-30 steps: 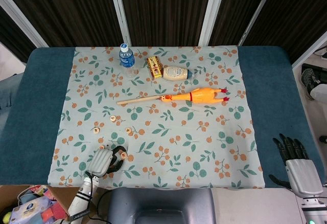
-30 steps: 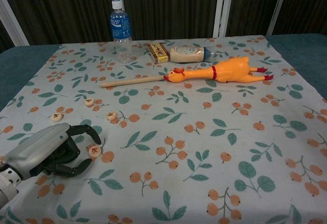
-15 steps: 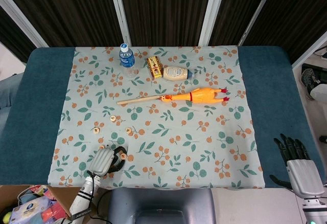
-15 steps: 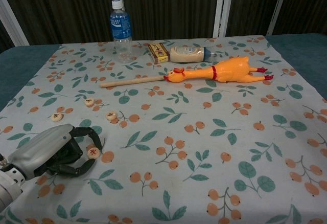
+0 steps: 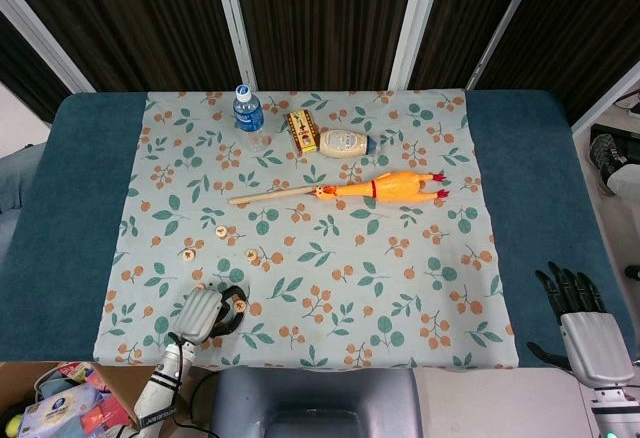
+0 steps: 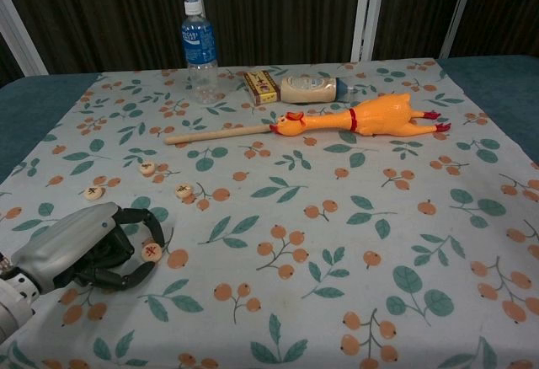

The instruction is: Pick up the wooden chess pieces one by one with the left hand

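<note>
Several round wooden chess pieces lie on the floral cloth point(image 5: 400, 258) at the front left. In the chest view one piece point(image 6: 151, 252) sits between the curled fingers and thumb of my left hand point(image 6: 80, 251), which pinches it low over the cloth. The head view shows the same hand point(image 5: 205, 315) and piece point(image 5: 240, 305) near the cloth's front edge. Three loose pieces point(image 6: 146, 168), point(image 6: 93, 192), point(image 6: 183, 189) lie just beyond it. My right hand point(image 5: 585, 330) hangs off the table's front right corner, fingers apart and holding nothing.
At the back stand a water bottle point(image 5: 247, 110), a small box point(image 5: 302, 130) and a lying sauce bottle point(image 5: 343, 142). A rubber chicken point(image 5: 390, 186) and a wooden stick point(image 5: 270, 196) lie mid-table. A cardboard box of clutter point(image 5: 60, 398) sits below the front left corner.
My left hand's fingers have curled tighter around the nearest piece, which shifted slightly towards the palm. The right hand has stayed still.
</note>
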Robot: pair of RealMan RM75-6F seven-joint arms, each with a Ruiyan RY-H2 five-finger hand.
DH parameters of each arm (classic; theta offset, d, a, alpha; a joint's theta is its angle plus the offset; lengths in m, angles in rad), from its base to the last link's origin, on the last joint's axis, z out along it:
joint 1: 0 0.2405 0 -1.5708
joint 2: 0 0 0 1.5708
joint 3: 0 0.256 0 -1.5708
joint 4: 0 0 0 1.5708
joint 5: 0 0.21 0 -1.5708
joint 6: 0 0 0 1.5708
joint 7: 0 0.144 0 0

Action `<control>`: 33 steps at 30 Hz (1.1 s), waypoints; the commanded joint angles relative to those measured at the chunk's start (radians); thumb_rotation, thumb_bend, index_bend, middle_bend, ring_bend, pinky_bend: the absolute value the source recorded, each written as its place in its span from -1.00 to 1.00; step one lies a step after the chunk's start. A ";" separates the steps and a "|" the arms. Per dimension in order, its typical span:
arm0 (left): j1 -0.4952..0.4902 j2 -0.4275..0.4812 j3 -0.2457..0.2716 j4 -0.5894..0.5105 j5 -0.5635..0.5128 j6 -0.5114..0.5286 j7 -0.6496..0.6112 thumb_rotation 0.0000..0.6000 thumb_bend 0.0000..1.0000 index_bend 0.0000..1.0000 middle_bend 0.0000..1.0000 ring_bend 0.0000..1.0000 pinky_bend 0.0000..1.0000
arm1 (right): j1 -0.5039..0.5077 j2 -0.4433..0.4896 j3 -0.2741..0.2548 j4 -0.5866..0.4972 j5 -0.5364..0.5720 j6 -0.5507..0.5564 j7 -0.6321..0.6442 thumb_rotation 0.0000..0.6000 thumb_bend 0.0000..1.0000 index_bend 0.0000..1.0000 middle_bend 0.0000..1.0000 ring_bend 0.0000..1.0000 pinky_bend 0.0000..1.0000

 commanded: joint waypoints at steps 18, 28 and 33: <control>0.021 0.165 -0.061 -0.059 -0.086 0.011 -0.041 1.00 -0.19 0.06 1.00 1.00 1.00 | -0.001 0.001 0.000 0.000 -0.001 0.002 0.002 1.00 -0.73 -1.00 -1.00 -1.00 -1.00; 0.023 0.153 -0.046 -0.024 -0.084 -0.002 -0.067 1.00 -0.19 0.04 1.00 1.00 1.00 | -0.001 -0.003 0.001 -0.002 0.002 0.000 -0.005 1.00 -0.73 -1.00 -1.00 -1.00 -1.00; 0.022 0.140 -0.046 -0.003 -0.088 -0.007 -0.078 1.00 -0.19 0.02 1.00 1.00 1.00 | -0.001 -0.002 0.000 -0.003 0.002 0.000 -0.003 1.00 -0.73 -1.00 -1.00 -1.00 -1.00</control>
